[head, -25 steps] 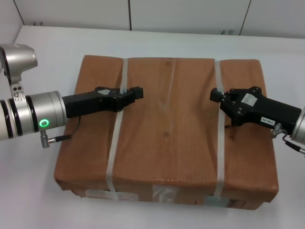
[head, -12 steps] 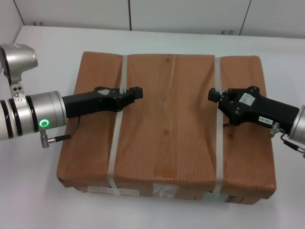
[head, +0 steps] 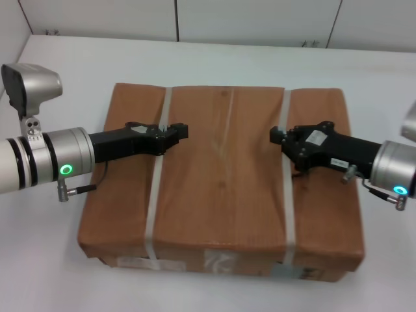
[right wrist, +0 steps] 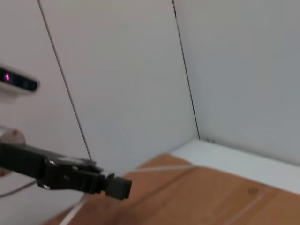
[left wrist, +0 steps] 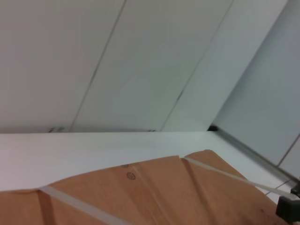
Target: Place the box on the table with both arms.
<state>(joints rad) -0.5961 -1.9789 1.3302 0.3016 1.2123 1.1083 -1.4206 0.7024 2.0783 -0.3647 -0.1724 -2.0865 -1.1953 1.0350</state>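
The brown cardboard box (head: 221,188) hangs by its straps just above the white table (head: 58,260), with white labels (head: 218,260) on its front edge. Two white straps wrap it, a left strap (head: 155,195) and a right strap (head: 288,214). My left gripper (head: 179,132) reaches in from the left and is shut on the left strap on top of the box. My right gripper (head: 278,136) reaches in from the right and is shut on the right strap. The right wrist view shows the left gripper (right wrist: 117,186) over the box (right wrist: 220,197). The left wrist view shows the box (left wrist: 154,197) and the right gripper (left wrist: 290,208).
White wall panels (head: 253,19) stand behind the table's far edge. The table reaches well beyond the box on the left, the right and the far side. A cable (head: 81,190) hangs from my left wrist beside the box.
The box has sunk lower and its top looks flatter. My right gripper has moved left and my left gripper slightly down, both still on the straps.
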